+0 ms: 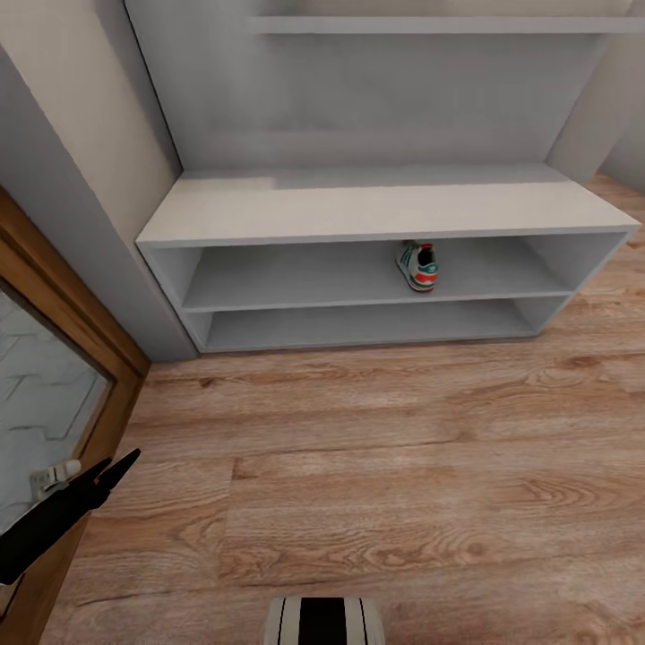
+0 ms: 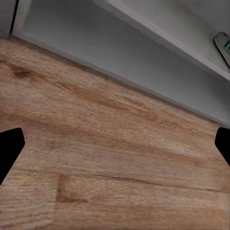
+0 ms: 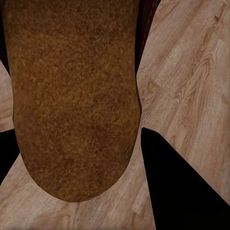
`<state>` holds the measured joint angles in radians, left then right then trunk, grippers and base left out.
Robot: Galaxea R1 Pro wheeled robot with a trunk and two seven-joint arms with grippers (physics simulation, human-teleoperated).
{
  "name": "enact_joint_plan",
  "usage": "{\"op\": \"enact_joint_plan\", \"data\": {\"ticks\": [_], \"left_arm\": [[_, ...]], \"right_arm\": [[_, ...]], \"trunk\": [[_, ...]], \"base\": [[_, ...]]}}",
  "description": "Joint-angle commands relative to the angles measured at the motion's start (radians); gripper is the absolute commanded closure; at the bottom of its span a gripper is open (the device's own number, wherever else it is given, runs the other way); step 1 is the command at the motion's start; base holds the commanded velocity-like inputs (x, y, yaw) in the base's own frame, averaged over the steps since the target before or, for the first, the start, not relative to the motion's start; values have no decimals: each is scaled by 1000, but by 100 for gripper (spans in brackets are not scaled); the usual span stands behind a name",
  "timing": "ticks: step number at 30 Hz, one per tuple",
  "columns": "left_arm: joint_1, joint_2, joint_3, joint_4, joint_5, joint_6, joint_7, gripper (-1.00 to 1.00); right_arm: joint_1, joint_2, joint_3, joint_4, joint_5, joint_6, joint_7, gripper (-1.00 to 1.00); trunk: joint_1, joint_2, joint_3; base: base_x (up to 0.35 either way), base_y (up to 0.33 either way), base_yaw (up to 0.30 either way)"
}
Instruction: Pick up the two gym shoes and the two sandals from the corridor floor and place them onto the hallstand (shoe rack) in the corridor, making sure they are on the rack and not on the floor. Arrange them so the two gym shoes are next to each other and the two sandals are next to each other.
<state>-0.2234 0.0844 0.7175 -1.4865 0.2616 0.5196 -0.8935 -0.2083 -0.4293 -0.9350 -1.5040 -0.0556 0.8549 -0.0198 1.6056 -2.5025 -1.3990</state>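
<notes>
- The hallstand (image 1: pixel 376 210) is standing in the upper half of the head view, a low white unit with a flat top and two long open shelf compartments, its back to a pale wall.
- One gym shoe (image 1: pixel 417 265) is sitting in the upper compartment, right of centre, cream-white with green stripes and a red-orange heel patch facing the camera. In the left wrist view it is showing as a sliver (image 2: pixel 223 45) at the upper right edge of the frame.
- The corridor floor (image 1: pixel 376 457) is filling the lower half of the head view with light brown wood-grain planks.
- The left tool (image 1: pixel 100 475) is hanging at the lower left of the head view, black and pointed, beside a wooden door frame (image 1: pixel 63 305) with a glass pane. In the left wrist view its two black fingertips (image 2: pixel 10 149) are sitting at opposite side edges of the frame, spread wide with only bare planks and the rack's base between them.
- The right tool (image 3: pixel 76 163) is gripping a sandal (image 3: pixel 72 100): the brown, grainy sole is taking up most of the right wrist view, with one black finger (image 3: pixel 182 187) against its edge at the lower right and a dark tip at the lower left.
- A striped black-and-white part of the robot (image 1: pixel 322 621) is showing at the bottom centre of the head view.
</notes>
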Motion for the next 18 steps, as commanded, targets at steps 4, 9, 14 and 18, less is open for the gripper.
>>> {"op": "enact_joint_plan", "data": {"ticks": [4,9,14,18], "left_arm": [[-1,0,2,0,5,8,-2,-100],[-1,0,2,0,5,8,-2,-100],[-1,0,2,0,5,8,-2,-100],[-1,0,2,0,5,8,-2,-100]], "right_arm": [[0,0,-1,-1,-6,4,-3,100],[0,0,-1,-1,-6,4,-3,100],[0,0,-1,-1,-6,4,-3,100],[0,0,-1,-1,-6,4,-4,100]], "trunk": [[0,0,-2],[0,0,-6],[0,0,-8],[0,0,-8]], "base": [[-3,3,73],[0,0,208],[0,0,116],[0,44,22]]}}
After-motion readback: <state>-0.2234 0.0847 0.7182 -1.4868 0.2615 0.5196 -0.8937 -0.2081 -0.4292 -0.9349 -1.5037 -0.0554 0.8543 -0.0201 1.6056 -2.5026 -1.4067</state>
